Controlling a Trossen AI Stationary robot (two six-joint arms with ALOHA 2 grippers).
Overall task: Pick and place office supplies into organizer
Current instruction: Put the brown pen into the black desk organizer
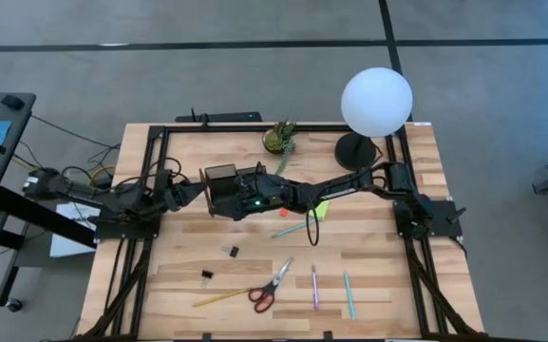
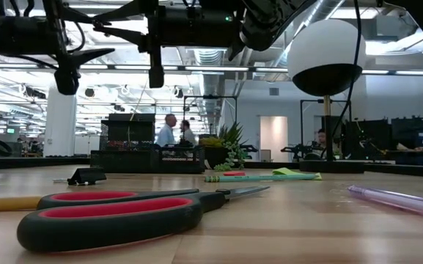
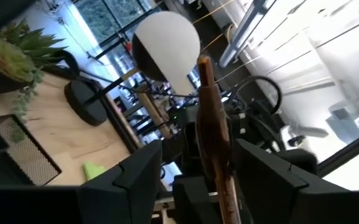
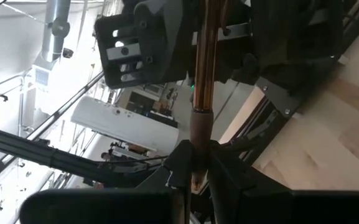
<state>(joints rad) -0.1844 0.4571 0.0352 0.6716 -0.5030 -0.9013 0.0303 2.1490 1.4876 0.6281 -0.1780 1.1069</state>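
Holding the brown pencil level, your right gripper is clamped on one end, raised above the table's left part. Your left gripper faces it with fingers apart either side of the shaft, not yet closed. The organizer sits just beside both grippers, on the left arm's side. Judging by this, you are passing the pencil across: close the left fingers squarely on the shaft before the right lets go, then tip it into a compartment. Mind the potted plant and the lamp behind the organizer. The scissors, lime-green sticky pad, pens and black clips still lie on the table nearer the front.
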